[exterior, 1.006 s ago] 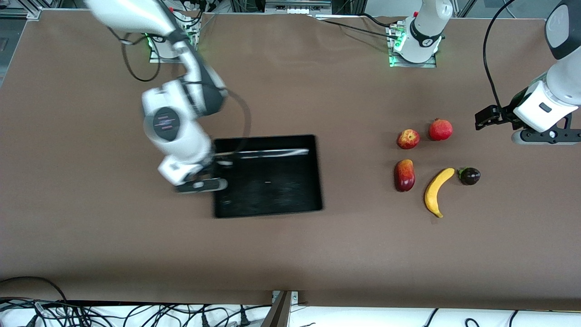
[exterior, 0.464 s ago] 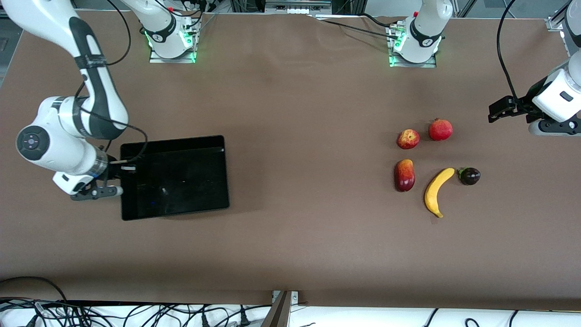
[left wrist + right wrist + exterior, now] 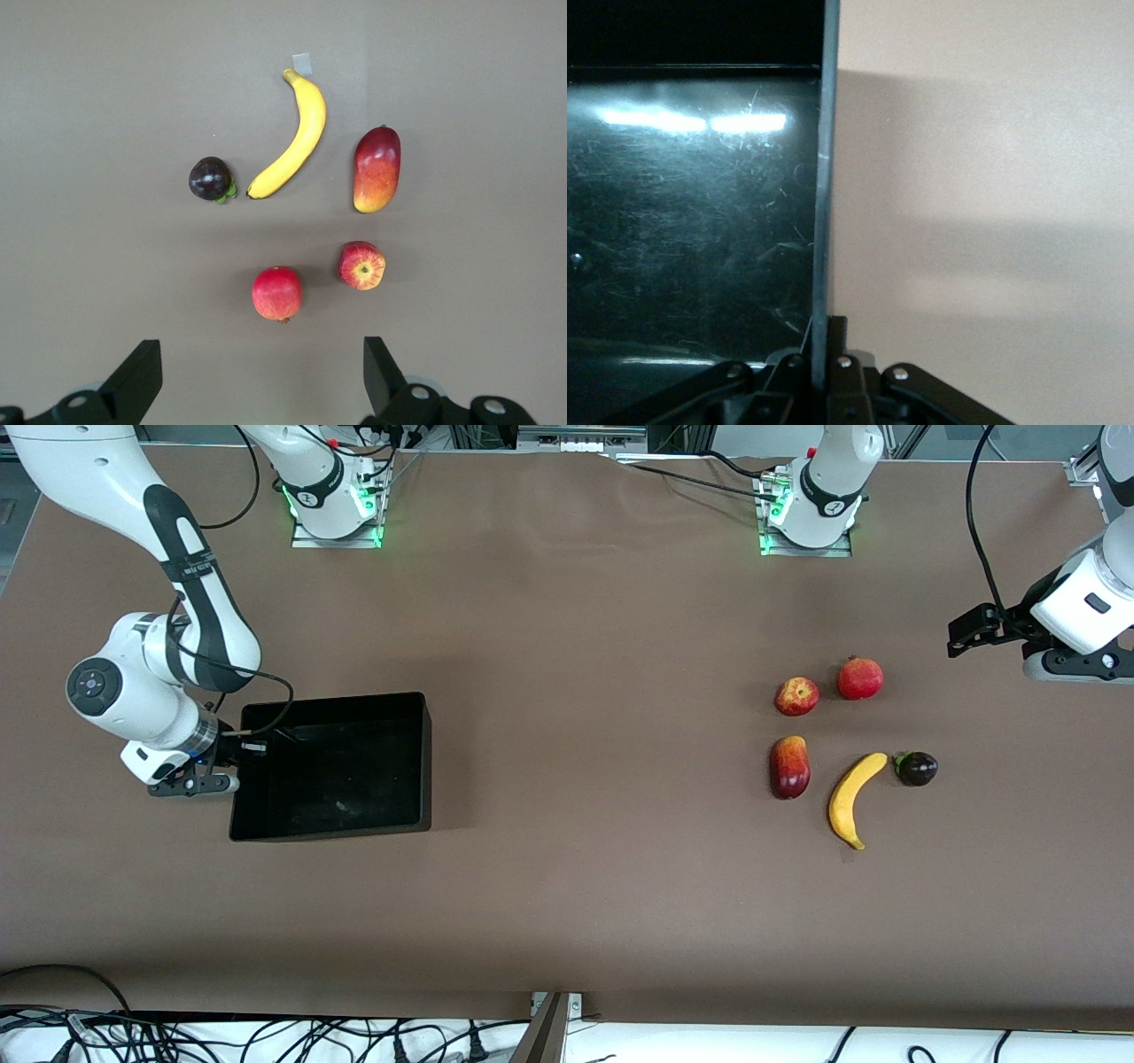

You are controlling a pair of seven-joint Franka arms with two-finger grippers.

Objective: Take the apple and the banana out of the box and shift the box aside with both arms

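The box [image 3: 332, 766], a glossy black open tray, lies toward the right arm's end of the table. My right gripper [image 3: 237, 762] is shut on its end wall. In the right wrist view the thin wall [image 3: 826, 177] runs straight into the closed jaws of the right gripper [image 3: 824, 341]. The fruits lie together toward the left arm's end: apple [image 3: 796, 696], pomegranate [image 3: 860, 678], mango [image 3: 789, 767], banana [image 3: 853, 799] and a small dark purple one [image 3: 917, 768]. My left gripper [image 3: 961, 633] hangs open above the table beside them. Its wrist view looks down on the banana [image 3: 292, 137] and pomegranate [image 3: 277, 293].
The two arm bases [image 3: 332, 505] [image 3: 811, 509] stand at the table's edge farthest from the front camera. Cables [image 3: 266, 1036] hang below the table's nearest edge. A small bit of tape [image 3: 302, 64] lies at the banana's tip. Bare brown tabletop [image 3: 602, 762] separates box and fruits.
My right arm has carried the box from the table's middle toward the right arm's end, still gripping its wall. The left gripper has shifted slightly. The fruits have not moved.
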